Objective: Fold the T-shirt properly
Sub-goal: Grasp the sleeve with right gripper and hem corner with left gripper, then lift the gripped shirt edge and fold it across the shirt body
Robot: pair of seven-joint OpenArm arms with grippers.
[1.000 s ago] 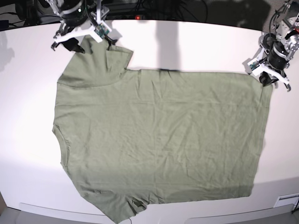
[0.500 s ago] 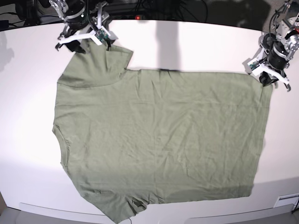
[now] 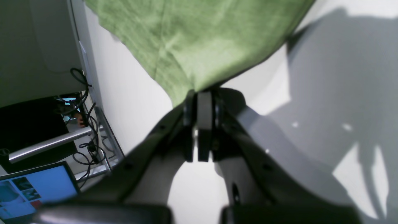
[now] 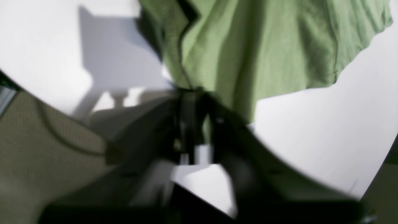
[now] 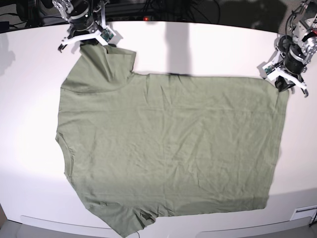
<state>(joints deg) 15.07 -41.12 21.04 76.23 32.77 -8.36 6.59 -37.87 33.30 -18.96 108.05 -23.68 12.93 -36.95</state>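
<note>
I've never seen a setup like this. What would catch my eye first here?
A big sage-green T-shirt lies spread nearly flat over most of the white table, wrinkled, neck toward the base view's left. At its two far corners a robot arm pinches the cloth: the right tool closing on the upper sleeve, the left tool shut on the hem corner.

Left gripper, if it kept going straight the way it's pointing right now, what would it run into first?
The T-shirt. The left gripper is shut on the shirt's edge, so the green fabric lies directly ahead of its fingertips, spread over the white table. Nothing else shows in that line, though depth is hard to judge.
</note>
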